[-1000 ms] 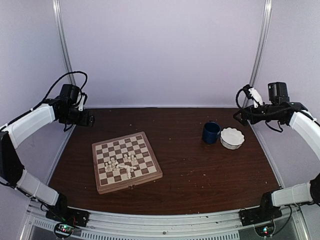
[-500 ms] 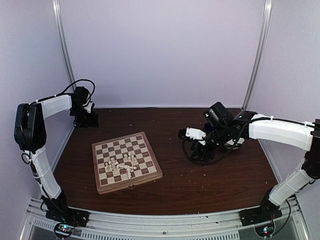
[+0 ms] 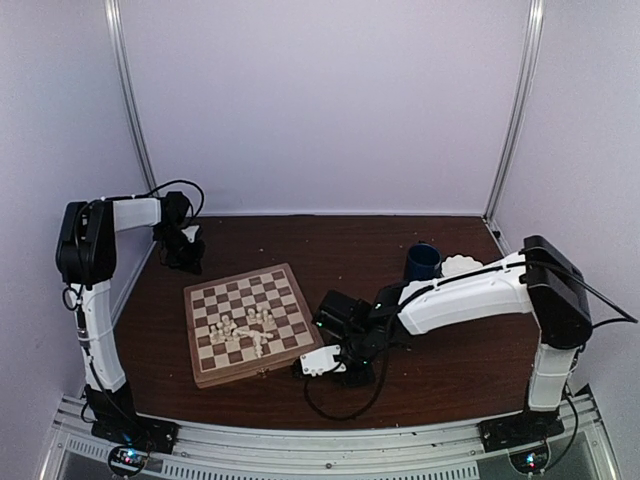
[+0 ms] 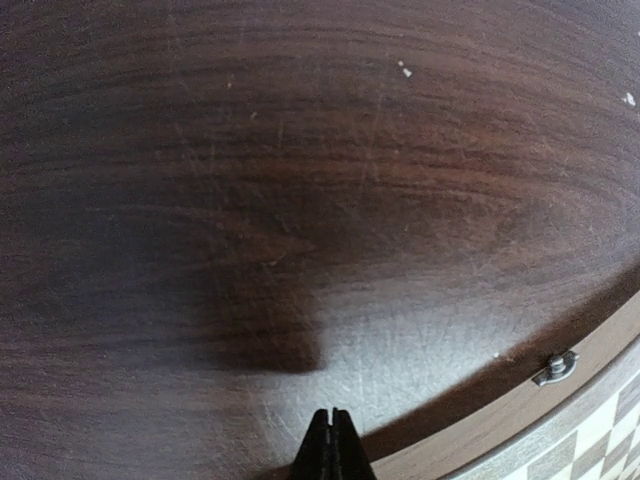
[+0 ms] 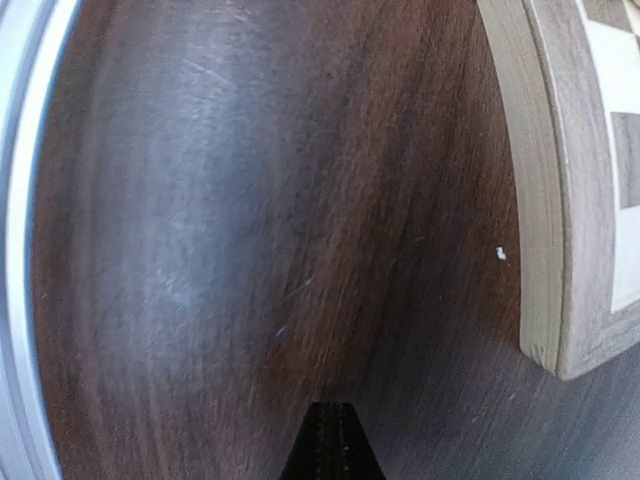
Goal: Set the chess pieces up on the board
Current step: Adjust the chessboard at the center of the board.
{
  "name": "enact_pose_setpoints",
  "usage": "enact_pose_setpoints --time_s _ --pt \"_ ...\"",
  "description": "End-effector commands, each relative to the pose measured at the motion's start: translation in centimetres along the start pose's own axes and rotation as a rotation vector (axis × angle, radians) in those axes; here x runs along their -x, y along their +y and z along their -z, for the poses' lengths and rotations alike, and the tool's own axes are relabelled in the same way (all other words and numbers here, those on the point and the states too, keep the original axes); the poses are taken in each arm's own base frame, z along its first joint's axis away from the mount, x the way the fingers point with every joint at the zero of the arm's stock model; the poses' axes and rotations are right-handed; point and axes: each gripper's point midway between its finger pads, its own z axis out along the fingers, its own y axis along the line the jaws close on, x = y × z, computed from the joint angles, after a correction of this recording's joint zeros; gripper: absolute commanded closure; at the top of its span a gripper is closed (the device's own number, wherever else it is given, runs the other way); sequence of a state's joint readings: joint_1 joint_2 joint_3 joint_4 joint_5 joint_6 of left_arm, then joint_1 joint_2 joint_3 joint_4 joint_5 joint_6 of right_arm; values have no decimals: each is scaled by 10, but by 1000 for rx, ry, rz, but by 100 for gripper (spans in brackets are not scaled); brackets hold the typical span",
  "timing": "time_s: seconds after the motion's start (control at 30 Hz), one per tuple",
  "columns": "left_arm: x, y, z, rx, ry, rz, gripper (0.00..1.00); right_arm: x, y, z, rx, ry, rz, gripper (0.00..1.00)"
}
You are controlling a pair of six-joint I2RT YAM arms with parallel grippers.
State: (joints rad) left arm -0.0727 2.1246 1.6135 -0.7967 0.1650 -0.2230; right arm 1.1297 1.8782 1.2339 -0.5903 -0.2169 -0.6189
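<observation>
Seeing chess pieces [image 3: 242, 333] heaped on near half of board [image 3: 283, 292], some toppled. Likely light, hard, slick, tippy: pinch mid-stem from above. Reading left claw [image 4: 331, 428] as closed, empty, off far-left corner; right claw [image 5: 331, 415] likewise, beside near-right corner.

Wooden board [image 3: 245, 295], scuffed dark-wood table [image 3: 450, 372]

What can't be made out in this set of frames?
- chess pieces: top view, too small to tell kinds or which lie toppled.
- white bowl: top view, right arm covers its near side; contents unseen.
- board: both wrist views, cut off by the frame edge; pieces out of view.
</observation>
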Motion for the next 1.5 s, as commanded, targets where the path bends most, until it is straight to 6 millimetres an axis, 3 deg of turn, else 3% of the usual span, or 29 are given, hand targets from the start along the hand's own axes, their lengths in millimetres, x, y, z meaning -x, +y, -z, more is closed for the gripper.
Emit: enact_pose_setpoints --time_s 0.0,0.13,0.37,0.7,0.97,1.13,1.23,1.3,1.4,1.47 --pt "-10 4 -9 -11 42 4 100 18 -29 -13 -126 32 -16 100" --pt "-18 5 -14 -17 66 3 100 19 -39 -24 -160 48 -40 100" --pt "-38 -4 -7 -50 100 8 100 14 -66 -25 -246 65 -109 100" --pt "-99 -26 8 -37 175 -27 100 -2 -129 -9 -282 20 -289 100" --pt "-144 -83 13 -58 218 -118 100 -34 -195 11 -338 -10 -433 100" --pt "-163 -127 20 -101 216 -168 100 -55 -221 28 -361 -21 -503 100" --pt "-164 -142 35 -129 201 -186 100 -70 -225 52 -387 -8 -523 100" --pt "-151 -142 51 -103 155 -206 100 -75 -220 76 -417 -10 -509 100" --pt "-119 -141 68 -53 72 -246 100 -74 -190 108 -416 -19 -441 97" --pt "-98 -147 69 -55 54 -253 100 -68 -157 115 -364 -29 -381 96"
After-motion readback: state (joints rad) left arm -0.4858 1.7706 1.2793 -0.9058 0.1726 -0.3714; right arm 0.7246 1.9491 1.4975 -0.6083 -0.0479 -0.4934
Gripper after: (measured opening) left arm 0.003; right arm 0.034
